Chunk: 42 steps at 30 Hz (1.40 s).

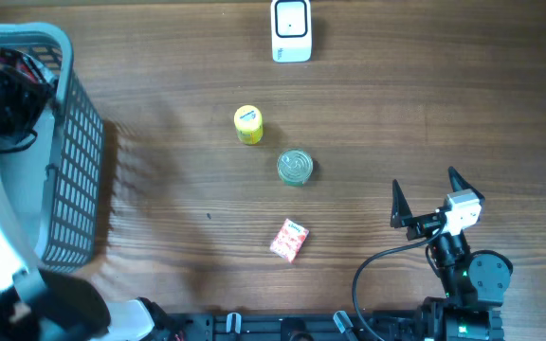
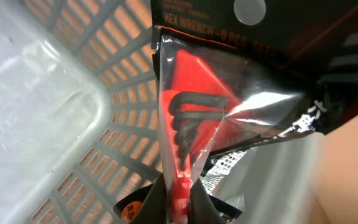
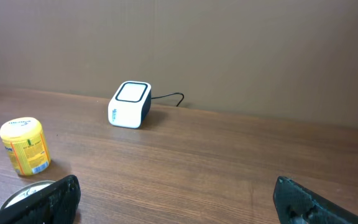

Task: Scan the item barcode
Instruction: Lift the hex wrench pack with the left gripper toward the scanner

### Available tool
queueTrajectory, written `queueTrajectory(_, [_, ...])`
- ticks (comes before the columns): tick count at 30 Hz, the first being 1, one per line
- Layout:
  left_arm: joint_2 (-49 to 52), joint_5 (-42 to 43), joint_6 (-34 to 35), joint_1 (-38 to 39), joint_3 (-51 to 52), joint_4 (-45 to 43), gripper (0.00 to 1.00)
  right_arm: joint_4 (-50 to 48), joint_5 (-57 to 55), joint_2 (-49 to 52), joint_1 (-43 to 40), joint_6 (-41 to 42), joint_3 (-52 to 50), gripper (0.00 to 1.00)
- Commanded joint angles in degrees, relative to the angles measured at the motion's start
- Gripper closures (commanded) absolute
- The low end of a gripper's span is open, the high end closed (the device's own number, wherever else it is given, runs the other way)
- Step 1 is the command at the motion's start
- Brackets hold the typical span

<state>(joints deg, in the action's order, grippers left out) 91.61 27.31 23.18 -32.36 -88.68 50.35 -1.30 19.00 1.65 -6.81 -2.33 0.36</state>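
the step in hand looks like the pick-up: the left gripper [image 2: 180,202] is clamped on a hex wrench set [image 2: 216,106] packed in black card and clear plastic around a red holder, pinching the pack's lower end. the pack sits inside the grey plastic mesh basket [image 1: 76,142] at the left edge of the brown wooden table [image 1: 159,237]. whether it is off the basket floor cannot be told, and the pack has an orange label at its lower end, too blurred to read

the next move calls for raising the pack straight up past the basket's rim, then carrying it across to the small white barcode scanner [image 1: 291,30] at the middle of the table's far edge. there the pack must be turned so its code faces the scanner's window. no barcode shows on the visible face, so the wrist will probably need to rotate it

a yellow cylindrical canister [image 1: 248,124], a silver tin can [image 1: 295,167] and a red and white packet [image 1: 289,240] stand around the table's middle. the canister is nearest the line from basket to scanner, so a high carry looks safer than a low sweep. the basket's tall wall is the first obstacle

the right gripper [image 1: 425,182] waits near the near right corner, jaws wide apart and empty, well apart from everything
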Motion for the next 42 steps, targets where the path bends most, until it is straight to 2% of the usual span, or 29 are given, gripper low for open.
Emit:
queueTrajectory(1, [-7.9, 0.7, 2.8, -0.3, -1.4, 0.7, 0.96, -0.3, -0.1, -0.3, 0.0, 0.9, -0.1, 0.00])
queueTrajectory(8, [-23.4, 1.2, 4.5, 0.2, -1.4, 0.7, 0.96, -0.3, -0.1, -0.3, 0.0, 0.9, -0.1, 0.00])
queueTrajectory(12, [-26.7, 3.3, 4.5, 7.2, -1.3, 0.8, 0.96, -0.3, -0.1, -0.3, 0.0, 0.9, -0.1, 0.00])
queueTrajectory(15, [-24.6, 2.4, 4.5, 15.6, -1.3, 1.7, 0.96, -0.3, -0.1, -0.3, 0.0, 0.9, -0.1, 0.00])
queueTrajectory(19, [-18.8, -12.8, 4.7, 31.8, -1.3, 1.7, 0.96, -0.3, -0.1, -0.3, 0.0, 0.9, -0.1, 0.00])
queueTrajectory(20, [-15.8, -17.9, 4.8, 38.1, -1.3, 1.6, 0.96, -0.3, -0.1, -0.3, 0.0, 0.9, -0.1, 0.00])
queueTrajectory(23, [-9.2, -26.7, 4.8, 48.3, -1.3, 1.6, 0.96, -0.3, -0.1, -0.3, 0.0, 0.9, -0.1, 0.00])
queueTrajectory(27, [-0.7, -31.1, 6.3, 55.9, -1.3, 2.9, 0.96, -0.3, -0.1, -0.3, 0.0, 0.9, -0.1, 0.00])
queueTrajectory(31, [3.1, -31.7, 6.3, 58.3, -1.2, 6.3, 0.96, -0.3, -0.1, -0.3, 0.0, 0.9, -0.1, 0.00])
queueTrajectory(33, [3.2, -27.8, 4.4, 58.9, -1.2, 7.1, 0.96, -0.2, -0.1, -0.3, 0.0, 0.9, -0.1, 0.00])
queueTrajectory(36, [2.9, -12.6, -3.6, 58.9, -1.2, 5.8, 0.96, -0.3, -0.1, -0.3, 0.0, 0.9, -0.1, 0.00])
queueTrajectory(39, [2.9, 13.1, -11.0, 58.8, -1.2, 1.3, 0.96, -0.3, -0.1, -0.3, 0.0, 0.9, -0.1, 0.00])
queueTrajectory(42, [2.9, 28.2, -16.3, 58.5, -1.2, -5.8, 0.96, -0.3, -0.1, -0.3, 0.0, 0.9, -0.1, 0.00])
